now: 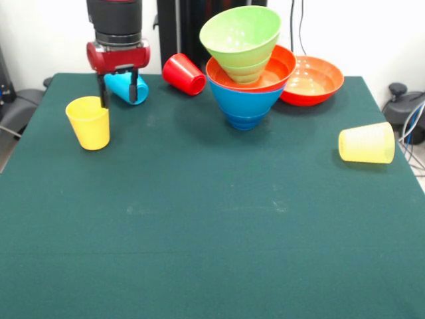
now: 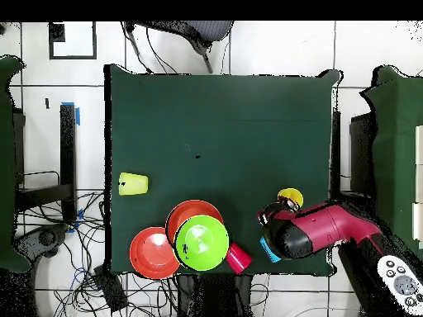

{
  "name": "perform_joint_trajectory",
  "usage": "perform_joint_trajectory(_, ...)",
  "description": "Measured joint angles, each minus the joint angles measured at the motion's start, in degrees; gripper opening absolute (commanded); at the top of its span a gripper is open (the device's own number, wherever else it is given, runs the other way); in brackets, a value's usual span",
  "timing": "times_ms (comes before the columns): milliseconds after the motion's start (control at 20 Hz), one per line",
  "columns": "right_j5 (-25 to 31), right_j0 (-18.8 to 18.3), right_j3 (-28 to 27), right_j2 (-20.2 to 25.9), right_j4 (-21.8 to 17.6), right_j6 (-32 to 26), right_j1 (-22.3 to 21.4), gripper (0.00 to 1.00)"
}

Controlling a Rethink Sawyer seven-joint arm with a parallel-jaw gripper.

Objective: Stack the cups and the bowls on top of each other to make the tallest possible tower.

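Observation:
My gripper (image 1: 118,100) hangs open at the table's back left, its left fingertip (image 1: 103,101) just over the far rim of the upright yellow cup (image 1: 88,123). Behind the fingers lies the light blue cup (image 1: 123,86), on its side. A red cup (image 1: 184,74) lies tipped beside it. The tower (image 1: 244,73) is a blue bowl (image 1: 243,106) holding an orange-red bowl (image 1: 284,61), with a tilted big green bowl (image 1: 240,34) on top. In the overhead view the gripper (image 2: 277,215) sits between the yellow cup (image 2: 290,198) and the blue cup (image 2: 266,248).
A second orange-red bowl (image 1: 312,81) sits against the tower's right side. A ribbed pale yellow cup (image 1: 366,143) lies on its side near the right edge of the green table (image 1: 212,232). Cables and a chair stand off the table.

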Motion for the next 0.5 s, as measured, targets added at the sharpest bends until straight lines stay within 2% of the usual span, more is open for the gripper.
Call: perform_joint_trajectory(500,-0.01,5.27,-1.72,-6.05,-4.25,0.00,-1.84,1.00)
